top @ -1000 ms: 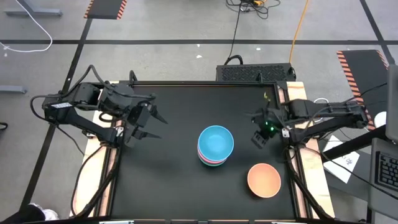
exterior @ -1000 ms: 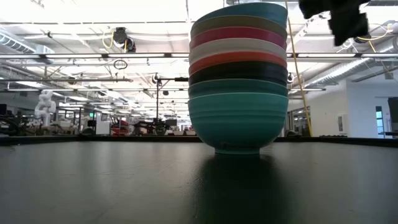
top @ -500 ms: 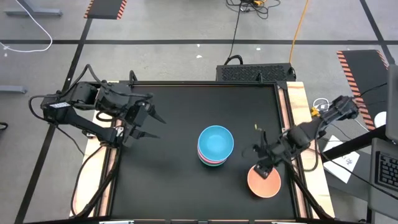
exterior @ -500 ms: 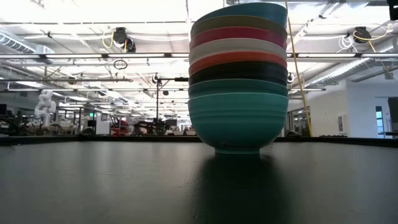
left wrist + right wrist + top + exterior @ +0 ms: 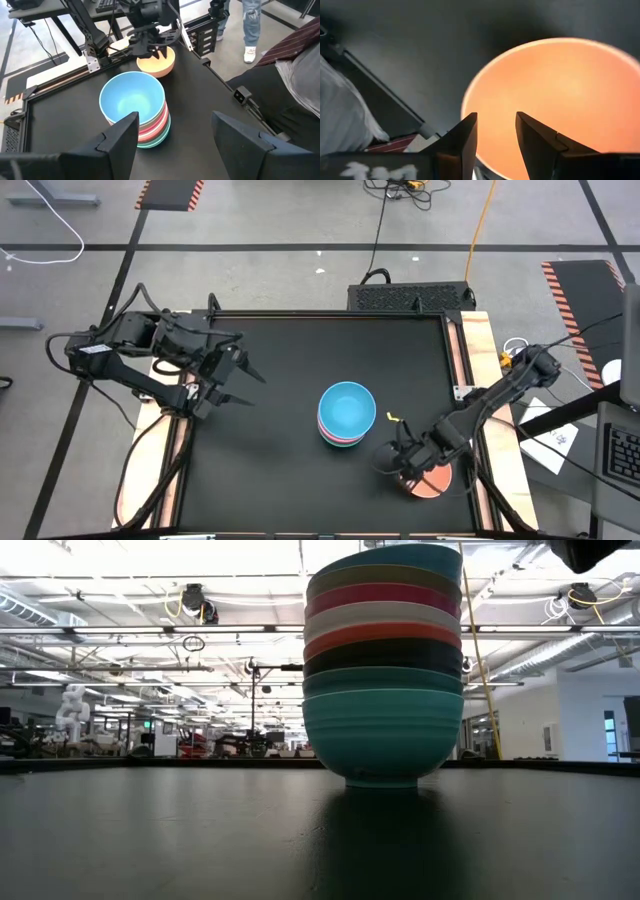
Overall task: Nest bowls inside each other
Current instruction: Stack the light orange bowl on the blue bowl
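Note:
A stack of nested bowls stands mid-table with a blue bowl on top; the low view shows its turquoise bottom bowl resting on the black table. A peach-orange bowl sits alone on the table near the right front corner. My right gripper hangs open just above it, pointing steeply down; one finger stands outside the rim and the other over the inside, apart from it. My left gripper waits open and raised at the table's left, aimed at the stack.
The black table has bare room left of and in front of the stack. A raised rail runs along the right edge close to the peach-orange bowl. Papers lie beyond it. A person's legs show past the table.
My right gripper has swung from the table's right edge toward the near edge and down, turning and tipping to point more steeply down, and now stands over the peach-orange bowl. The bowls have stayed where they were.

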Robot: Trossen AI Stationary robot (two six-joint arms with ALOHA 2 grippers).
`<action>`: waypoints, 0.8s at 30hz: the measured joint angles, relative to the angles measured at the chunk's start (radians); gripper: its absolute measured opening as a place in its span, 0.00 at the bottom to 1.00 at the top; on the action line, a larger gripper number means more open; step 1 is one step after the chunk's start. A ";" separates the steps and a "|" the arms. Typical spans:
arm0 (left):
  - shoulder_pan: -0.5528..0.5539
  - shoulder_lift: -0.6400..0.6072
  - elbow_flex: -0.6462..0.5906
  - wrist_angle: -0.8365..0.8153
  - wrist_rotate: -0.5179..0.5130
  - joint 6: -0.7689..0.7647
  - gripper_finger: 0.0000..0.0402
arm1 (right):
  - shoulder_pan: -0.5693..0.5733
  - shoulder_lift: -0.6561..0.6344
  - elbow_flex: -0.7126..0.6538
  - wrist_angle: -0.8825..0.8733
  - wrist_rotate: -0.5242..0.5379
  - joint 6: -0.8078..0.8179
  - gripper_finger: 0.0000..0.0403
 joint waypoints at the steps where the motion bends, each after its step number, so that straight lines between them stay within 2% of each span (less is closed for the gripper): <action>1: 0.000 0.000 0.000 0.000 0.000 0.000 0.62 | 0.005 0.005 0.000 0.017 0.001 0.003 0.32; 7: 0.000 0.000 0.000 0.000 0.001 0.007 0.62 | 0.032 0.027 0.000 0.109 0.058 0.045 0.32; 24: 0.000 0.000 0.000 0.001 0.031 0.008 0.62 | 0.040 0.069 0.000 0.109 0.079 0.098 0.32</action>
